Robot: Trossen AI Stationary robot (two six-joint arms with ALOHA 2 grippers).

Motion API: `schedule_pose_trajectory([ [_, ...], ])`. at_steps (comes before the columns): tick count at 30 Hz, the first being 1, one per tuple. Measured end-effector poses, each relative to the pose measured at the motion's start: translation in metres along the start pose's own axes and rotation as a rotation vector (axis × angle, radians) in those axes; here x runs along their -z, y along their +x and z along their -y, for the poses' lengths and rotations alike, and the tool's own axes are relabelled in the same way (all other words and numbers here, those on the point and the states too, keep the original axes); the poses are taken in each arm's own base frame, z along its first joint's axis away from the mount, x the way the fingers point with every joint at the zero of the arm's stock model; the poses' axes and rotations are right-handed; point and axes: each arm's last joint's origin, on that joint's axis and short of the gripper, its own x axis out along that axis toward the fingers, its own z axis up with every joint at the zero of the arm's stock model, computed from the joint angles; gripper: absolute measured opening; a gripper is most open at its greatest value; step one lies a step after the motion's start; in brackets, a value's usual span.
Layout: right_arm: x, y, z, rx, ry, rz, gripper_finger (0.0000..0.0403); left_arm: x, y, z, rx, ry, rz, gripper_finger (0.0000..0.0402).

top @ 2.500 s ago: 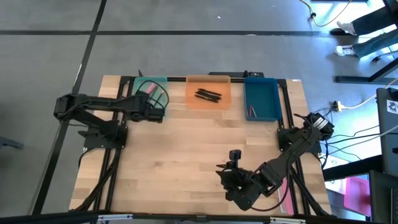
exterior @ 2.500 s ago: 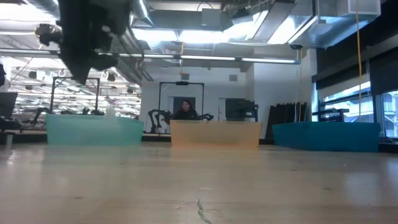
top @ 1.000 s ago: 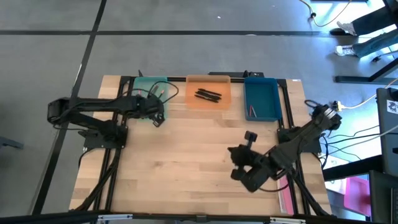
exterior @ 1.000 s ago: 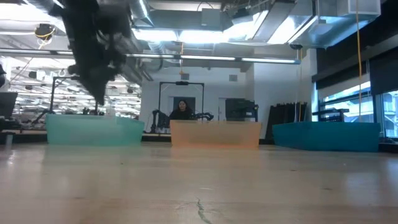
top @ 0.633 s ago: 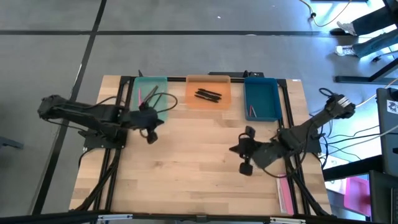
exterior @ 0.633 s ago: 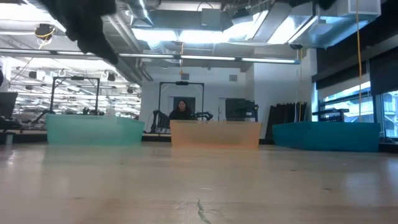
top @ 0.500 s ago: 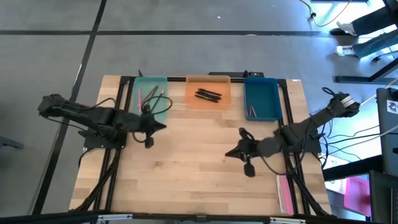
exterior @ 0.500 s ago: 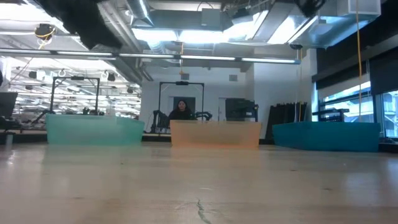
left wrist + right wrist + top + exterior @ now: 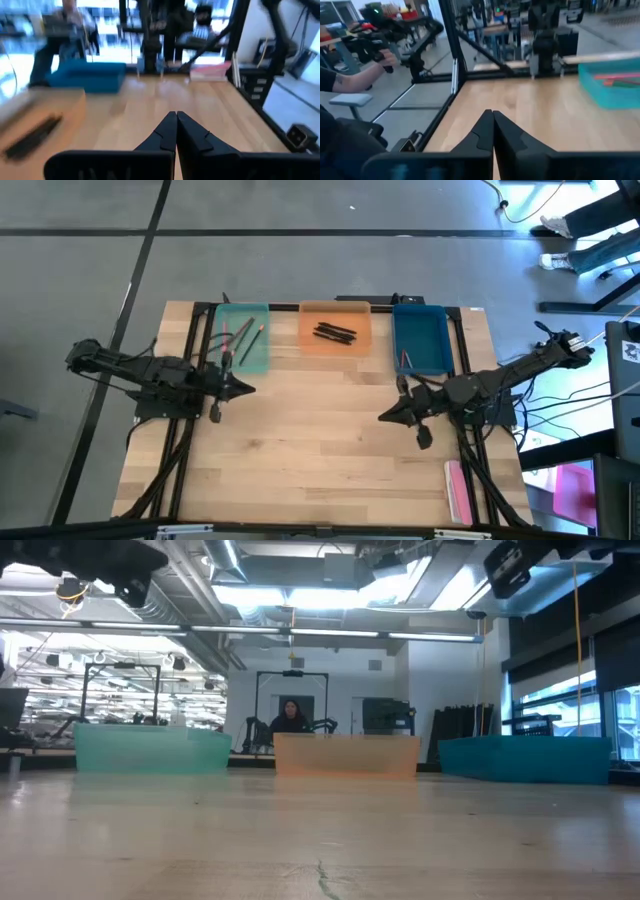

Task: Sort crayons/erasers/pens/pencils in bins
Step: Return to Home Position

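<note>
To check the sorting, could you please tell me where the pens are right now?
In the high view, the pens lie inside the orange bin, the middle of three trays, between the teal bin and the blue bin.

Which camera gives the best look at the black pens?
The high view: the pens lie in plain sight in the orange bin. The low view shows only that bin's wall; the left wrist view sees them slantwise; the right wrist view misses them.

Wooden table point(image 9: 320, 440): teal bin point(image 9: 262, 361), orange bin point(image 9: 335, 349), blue bin point(image 9: 421, 330) along its far edge; pink strip point(image 9: 456, 490) near the right near corner.
</note>
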Motion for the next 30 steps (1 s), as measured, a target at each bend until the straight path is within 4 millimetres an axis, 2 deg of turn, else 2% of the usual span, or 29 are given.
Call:
schedule_pose_trajectory([
  [5, -0.002, -0.021, 0.002, -0.017, -0.047, 0.100, 0.0003, 0.001, -0.017, -0.004, 0.008, 0.028, 0.109, 0.0000],
  [11, 0.012, -0.036, 0.007, -0.025, -0.074, 0.159, 0.0003, 0.007, -0.030, -0.007, 0.010, 0.039, 0.189, 0.0000],
  [20, 0.039, -0.053, 0.016, -0.012, -0.108, 0.305, 0.0003, 0.025, -0.033, -0.009, 0.042, 0.056, 0.221, 0.0000],
  [30, 0.041, -0.078, 0.020, 0.008, -0.161, 0.438, 0.0003, 0.029, -0.036, -0.008, 0.078, 0.062, 0.211, 0.0000],
])
